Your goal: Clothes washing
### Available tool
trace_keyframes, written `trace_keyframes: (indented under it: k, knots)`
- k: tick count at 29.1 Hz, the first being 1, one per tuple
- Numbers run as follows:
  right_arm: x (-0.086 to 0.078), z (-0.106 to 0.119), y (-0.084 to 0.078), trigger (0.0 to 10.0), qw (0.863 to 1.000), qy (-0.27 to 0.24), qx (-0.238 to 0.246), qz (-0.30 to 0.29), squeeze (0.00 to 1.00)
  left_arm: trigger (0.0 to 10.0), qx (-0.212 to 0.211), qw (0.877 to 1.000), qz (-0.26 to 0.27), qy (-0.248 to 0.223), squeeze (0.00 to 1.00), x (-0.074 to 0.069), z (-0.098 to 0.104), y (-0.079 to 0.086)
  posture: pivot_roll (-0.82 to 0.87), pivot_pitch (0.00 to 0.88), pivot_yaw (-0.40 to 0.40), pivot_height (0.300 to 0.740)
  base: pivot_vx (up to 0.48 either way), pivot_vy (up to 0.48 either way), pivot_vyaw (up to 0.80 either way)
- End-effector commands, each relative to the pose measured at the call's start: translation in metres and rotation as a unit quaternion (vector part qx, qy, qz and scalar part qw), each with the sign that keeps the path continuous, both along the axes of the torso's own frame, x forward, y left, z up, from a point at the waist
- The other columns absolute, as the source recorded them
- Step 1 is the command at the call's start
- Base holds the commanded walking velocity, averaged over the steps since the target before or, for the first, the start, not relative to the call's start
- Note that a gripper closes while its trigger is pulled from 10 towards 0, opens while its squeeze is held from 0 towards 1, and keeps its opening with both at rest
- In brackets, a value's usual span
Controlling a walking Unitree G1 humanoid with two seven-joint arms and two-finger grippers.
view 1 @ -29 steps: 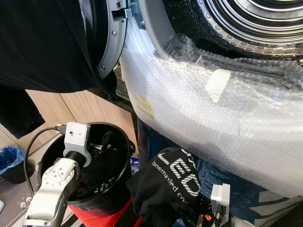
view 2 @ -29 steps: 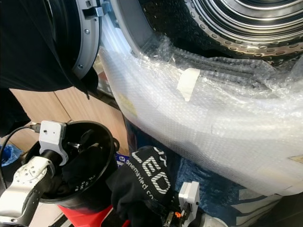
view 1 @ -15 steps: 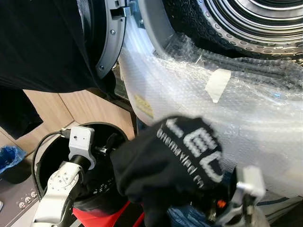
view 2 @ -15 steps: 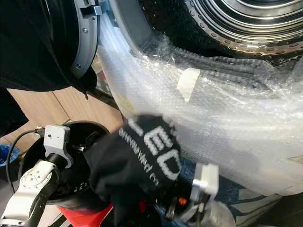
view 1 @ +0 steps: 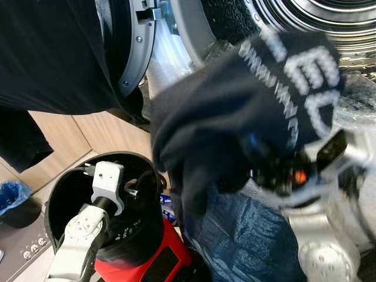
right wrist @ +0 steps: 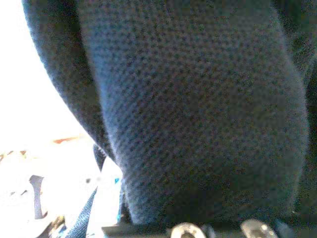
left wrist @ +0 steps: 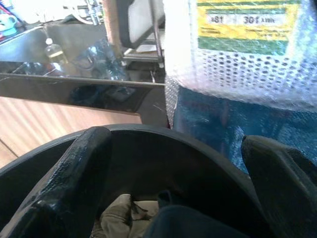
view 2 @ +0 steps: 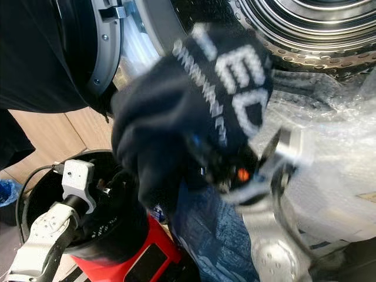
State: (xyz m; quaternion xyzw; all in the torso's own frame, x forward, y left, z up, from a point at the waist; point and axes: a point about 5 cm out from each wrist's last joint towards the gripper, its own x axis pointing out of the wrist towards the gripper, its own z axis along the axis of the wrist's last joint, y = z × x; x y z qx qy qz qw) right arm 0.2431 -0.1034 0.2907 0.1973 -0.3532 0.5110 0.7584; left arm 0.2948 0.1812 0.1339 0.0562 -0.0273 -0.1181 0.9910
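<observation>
- In the left eye view, our right gripper [view 1: 276, 167] is raised in front of the steel drum of the front-loading washing machine [view 1: 317, 23], its fingers closed on a black garment with large white lettering [view 1: 235, 111]. The bunched cloth rises above the claw and hangs to its left, blurred, just below the drum's mouth.
- Lower and far to the left of that claw, our left gripper [view 1: 138, 188] sits inside the round black plastic basket [view 1: 59, 194], which rests on a red base [view 1: 158, 261]. We see dark clothes under its fingers.
- The right eye view shows the same: the lettered garment covers the right claw from above, the bubble-wrapped white front of the machine [view 2: 335, 158] lies behind it, and blue cloth [view 2: 211, 235] hangs beneath it.
- In the left wrist view, the left claw's two black fingers [left wrist: 74, 173] stand wide apart with nothing between them, above the basket's rim; an olive piece of clothing [left wrist: 121, 215] and dark fabric lie below them.
- In the right wrist view, dark knitted fabric presses right against the claw.
</observation>
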Motion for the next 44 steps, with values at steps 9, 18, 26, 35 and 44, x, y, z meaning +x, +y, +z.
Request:
trace_keyframes:
  k: [9,18,26,35,44]
  knots:
    - [0.014,0.066,-0.022,0.0,0.992,-0.097,0.073,-0.035,0.0,10.0,0.001,1.0,0.004,0.02,0.0,-0.004,-0.013,0.005,0.16,0.125,0.083,0.74,0.0,0.0,0.0]
    - [0.045,0.12,-0.037,0.0,0.978,-0.118,0.146,-0.093,0.0,10.0,-0.01,0.999,-0.001,0.034,0.0,-0.004,-0.019,-0.002,0.16,0.126,0.084,0.74,0.0,0.0,0.0]
    - [0.075,0.17,-0.037,0.0,0.971,-0.12,0.158,-0.134,0.0,10.0,-0.009,0.999,-0.004,0.04,0.0,-0.005,-0.022,-0.003,0.15,0.12,0.079,0.74,0.0,0.0,0.0]
    - [0.1,0.206,-0.038,0.0,0.968,-0.058,0.155,-0.187,0.0,10.0,-0.008,0.999,-0.009,0.042,0.0,-0.005,-0.023,-0.006,0.14,0.111,0.07,0.74,0.0,0.0,0.0]
    - [0.14,0.2,-0.052,0.0,0.902,0.136,0.074,-0.402,0.0,10.0,-0.008,0.999,-0.009,0.044,0.0,-0.006,-0.024,-0.008,0.15,0.111,0.061,0.74,0.0,0.0,0.0]
